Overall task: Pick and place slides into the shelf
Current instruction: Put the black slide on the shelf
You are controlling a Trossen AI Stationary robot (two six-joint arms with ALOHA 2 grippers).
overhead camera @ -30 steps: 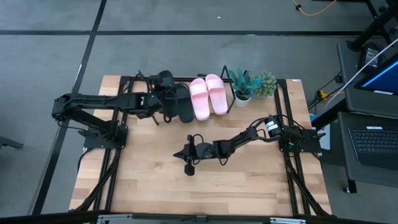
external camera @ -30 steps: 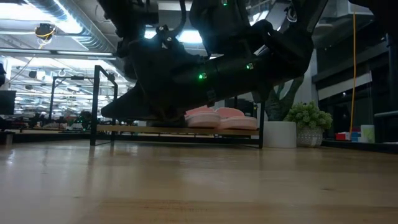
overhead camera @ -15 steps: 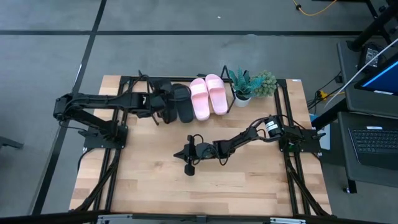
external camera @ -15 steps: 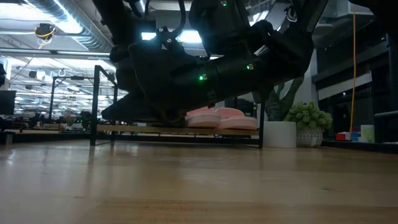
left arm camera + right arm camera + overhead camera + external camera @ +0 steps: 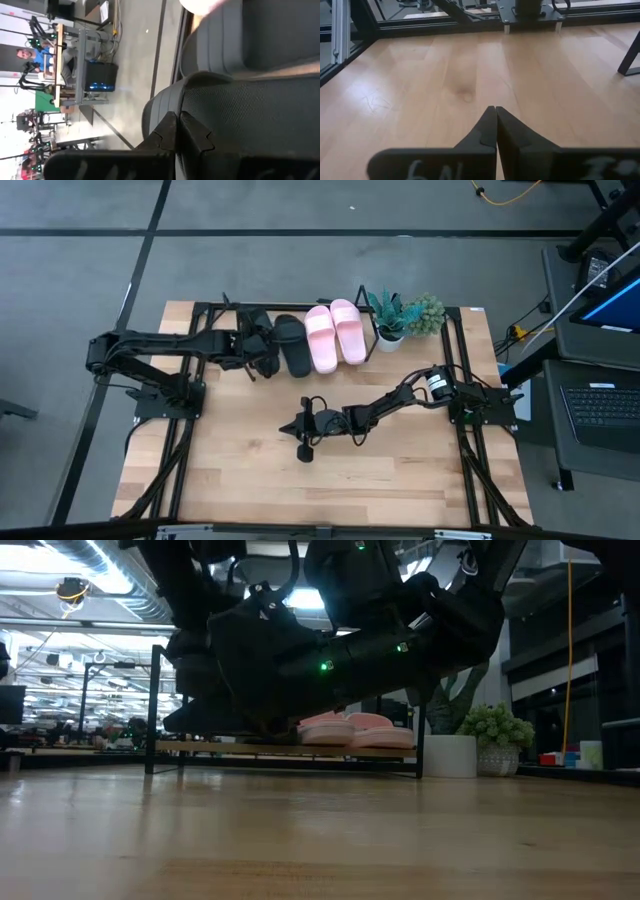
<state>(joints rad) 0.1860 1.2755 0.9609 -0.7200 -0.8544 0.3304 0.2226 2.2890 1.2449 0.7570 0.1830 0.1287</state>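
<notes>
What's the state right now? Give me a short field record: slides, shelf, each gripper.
pink slides: pink pair side by side on the shelf, toward the plant end
black slides: one on the shelf beside the pink pair; second under the left gripper at the shelf
left gripper: fingers closed, at the second black slide
right gripper: closed, empty, low over the mid-table
plants: two small pots past the shelf's right end

Robotics lab / open industrial workspace. Evidence: wooden tabletop (image 5: 330, 470) in black metal frame on grey concrete floor (image 5: 300, 270) w/ dark tape lines; laptop (image 5: 600, 412) on a side stand at 3 o'clock; yellow cable (image 5: 505, 192) at 1 o'clock. Low view: exposed ceiling ducts (image 5: 95, 585), strip lights, rows of benches far back. Left wrist view: person (image 5: 37, 54) seated at a workstation, more rigs behind.
</notes>
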